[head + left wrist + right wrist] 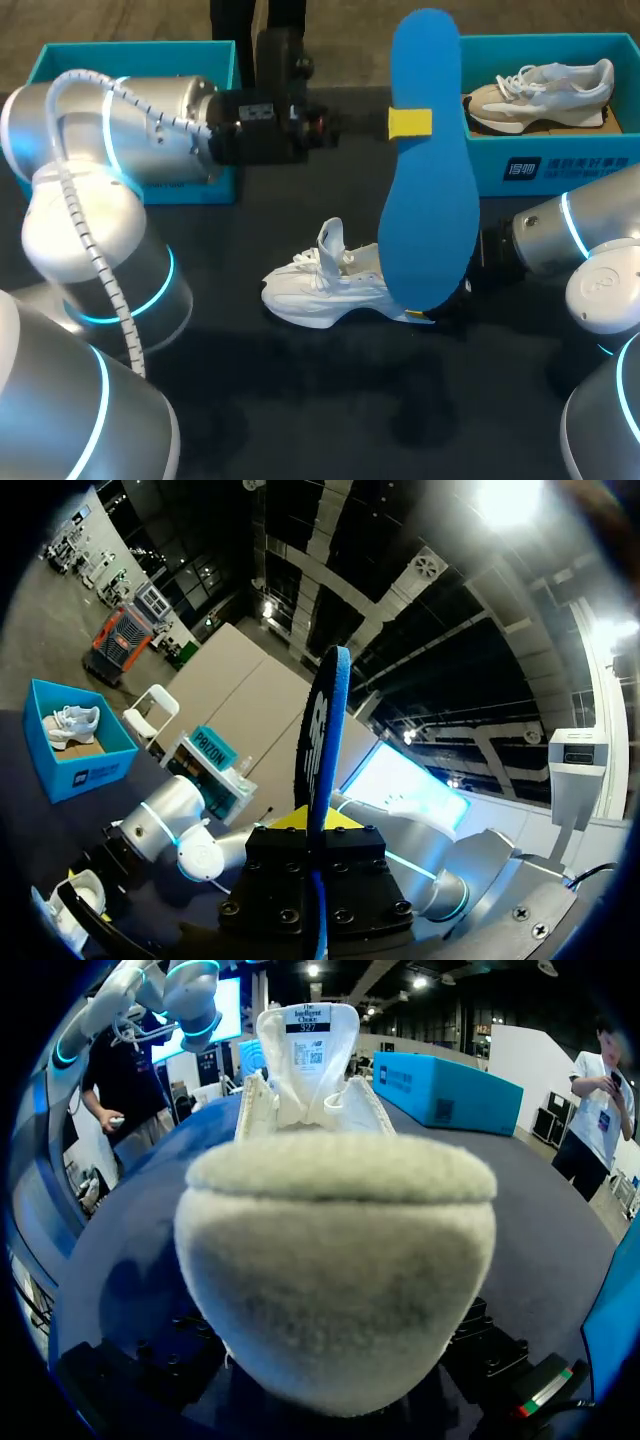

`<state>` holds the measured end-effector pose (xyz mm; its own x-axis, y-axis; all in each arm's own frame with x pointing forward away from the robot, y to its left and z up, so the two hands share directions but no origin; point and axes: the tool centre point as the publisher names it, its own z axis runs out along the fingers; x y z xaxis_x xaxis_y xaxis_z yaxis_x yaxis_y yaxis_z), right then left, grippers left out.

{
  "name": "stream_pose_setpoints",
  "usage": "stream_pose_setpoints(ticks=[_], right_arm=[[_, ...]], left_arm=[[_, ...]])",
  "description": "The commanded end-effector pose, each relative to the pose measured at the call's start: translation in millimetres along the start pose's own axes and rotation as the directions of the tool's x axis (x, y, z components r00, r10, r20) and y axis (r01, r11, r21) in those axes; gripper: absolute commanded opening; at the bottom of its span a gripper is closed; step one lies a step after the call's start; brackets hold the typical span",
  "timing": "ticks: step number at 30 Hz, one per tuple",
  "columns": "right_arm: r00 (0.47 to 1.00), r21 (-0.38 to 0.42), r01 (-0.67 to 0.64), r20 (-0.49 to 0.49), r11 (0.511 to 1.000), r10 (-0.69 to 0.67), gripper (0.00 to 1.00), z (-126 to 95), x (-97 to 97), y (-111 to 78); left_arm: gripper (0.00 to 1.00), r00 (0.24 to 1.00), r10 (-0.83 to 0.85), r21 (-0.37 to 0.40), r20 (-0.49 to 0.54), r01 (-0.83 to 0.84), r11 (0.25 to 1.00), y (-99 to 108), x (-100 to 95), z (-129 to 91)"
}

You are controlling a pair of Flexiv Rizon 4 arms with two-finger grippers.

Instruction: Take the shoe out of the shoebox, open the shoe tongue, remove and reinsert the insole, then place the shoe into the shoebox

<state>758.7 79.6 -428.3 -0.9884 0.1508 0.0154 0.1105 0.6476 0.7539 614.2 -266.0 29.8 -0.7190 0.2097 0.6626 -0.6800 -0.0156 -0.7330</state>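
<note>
A blue insole (430, 200) stands upright in the air above the table, held about a third of the way down by the yellow tips of my left gripper (410, 123). The left wrist view shows the insole (322, 740) edge-on between those shut fingers (315, 825). Below it, a white shoe (320, 290) rests on the dark table with its tongue (307, 1045) pulled up. My right gripper (440, 305) holds the shoe's heel (335, 1250), mostly hidden behind the insole. Behind it to the right stands the teal shoebox (560, 165).
A second, beige-and-white shoe (540, 95) lies inside the right shoebox. Another teal box (60, 60) stands at the back left, partly hidden by my left arm. The table's front is dark bare surface.
</note>
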Motion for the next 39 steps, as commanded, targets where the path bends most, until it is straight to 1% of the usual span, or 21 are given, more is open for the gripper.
stream_pose_setpoints(ticks=[1, 8, 12, 31, 33, 34, 35, 39], right_arm=[[1.0, 0.003, 0.0, 0.002, 1.0, 0.0, 0.0, 4, -2.1, -3.2], [1.0, 0.003, 0.0, 0.002, 1.0, 0.0, 0.0, 4, -2.1, -3.2], [1.0, 0.003, 0.0, 0.002, 1.0, 0.0, 0.0, 4, -2.1, -3.2], [1.0, 0.003, 0.0, 0.002, 1.0, 0.0, 0.0, 4, -2.1, -3.2], [1.0, 0.003, 0.0, 0.002, 1.0, 0.0, 0.39, 4, -2.1, -3.2], [1.0, 0.003, 0.0, 0.002, 1.0, 0.0, 0.72, 4, -2.1, -3.2], [1.0, 0.003, 0.0, 0.002, 1.0, 0.0, 1.0, 4, -2.1, -3.2], [1.0, 0.003, 0.0, 0.002, 1.0, 0.0, 1.0, 4, -2.1, -3.2]], left_arm=[[0.0, 1.0, -0.005, 0.023, -0.008, 0.005, 1.0, 12, 3.3, -11], [0.0, 0.999, -0.021, 0.023, -0.03, 0.022, 0.999, 21, 5.0, -13], [0.0, 0.999, -0.035, 0.015, -0.02, 0.035, 0.999, 25, 1.7, -16], [0.0, 0.999, -0.036, 0.016, -0.018, 0.036, 0.999, 25, 0.5, -16], [0.0, 0.999, -0.036, 0.016, -0.018, 0.036, 0.999, 25, 0.5, -16], [0.0, 0.999, -0.036, 0.016, -0.018, 0.036, 0.999, 25, 0.5, -16], [0.0, 0.999, -0.036, 0.016, -0.018, 0.036, 0.999, 25, 0.5, -16], [0.0, 0.999, -0.036, 0.016, -0.018, 0.036, 0.999, 25, 0.5, -16]])
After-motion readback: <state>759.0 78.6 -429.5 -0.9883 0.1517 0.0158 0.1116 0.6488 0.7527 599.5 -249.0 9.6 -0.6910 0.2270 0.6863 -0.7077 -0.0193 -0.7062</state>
